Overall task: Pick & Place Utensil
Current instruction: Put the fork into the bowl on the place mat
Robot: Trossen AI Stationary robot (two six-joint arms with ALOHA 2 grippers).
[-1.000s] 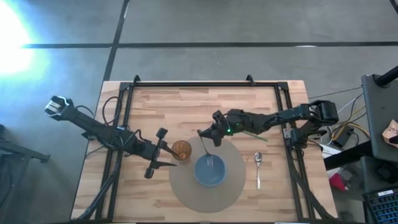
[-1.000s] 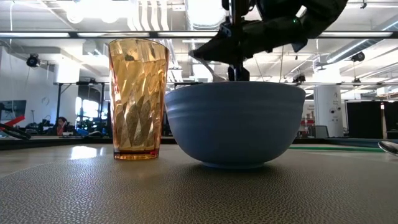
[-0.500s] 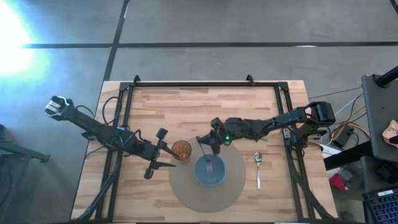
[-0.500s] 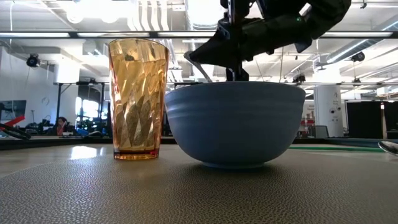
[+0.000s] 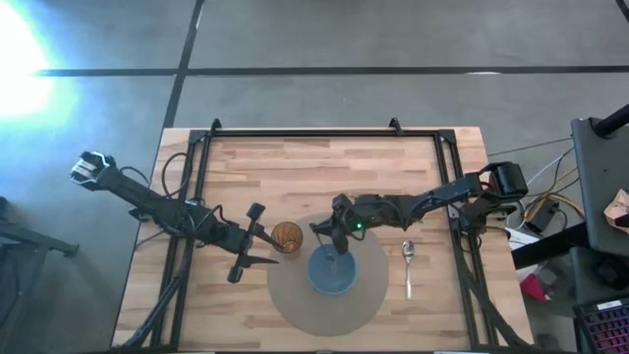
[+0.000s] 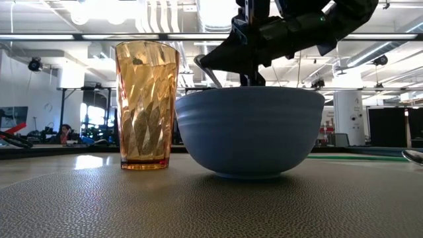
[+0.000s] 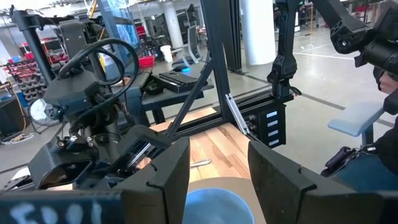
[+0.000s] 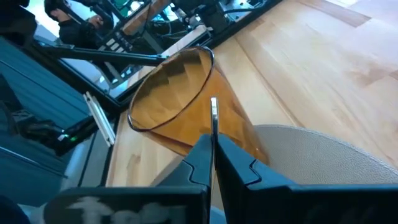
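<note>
A silver utensil (image 5: 332,251) slants from my right gripper (image 5: 327,234) down into the blue bowl (image 5: 332,272), which sits on a round grey mat (image 5: 295,300). In the low view the utensil's handle (image 6: 206,68) sticks up and out above the bowl's rim (image 6: 250,92), under the right gripper (image 6: 254,49). An amber cup (image 5: 286,236) stands upright at the mat's edge. My left gripper (image 5: 257,246) is open, just left of the cup, and touches nothing. A spoon (image 5: 409,258) lies flat on the wood to the right of the mat. My right gripper pinches the utensil's thin handle (image 8: 214,127) between its two fingers (image 8: 200,155). The handle's free end (image 8: 214,102) stands out past the fingertips. The fingers come slanting down from the table's right. The utensil hangs tilted, and its lower end is inside the bowl, visible from above.
A black frame rail (image 5: 305,135) runs round the wooden table top. The cup stands close beside the bowl on its left. In the left wrist view the bowl (image 7: 211,202) lies just ahead of the open fingers. Bare wood lies toward the far edge (image 5: 314,167).
My right gripper has moved toward the table's near edge, coming over the bowl's far rim. The utensil has gone with it, and its lower end has sunk deeper into the bowl. The left arm has kept still.
</note>
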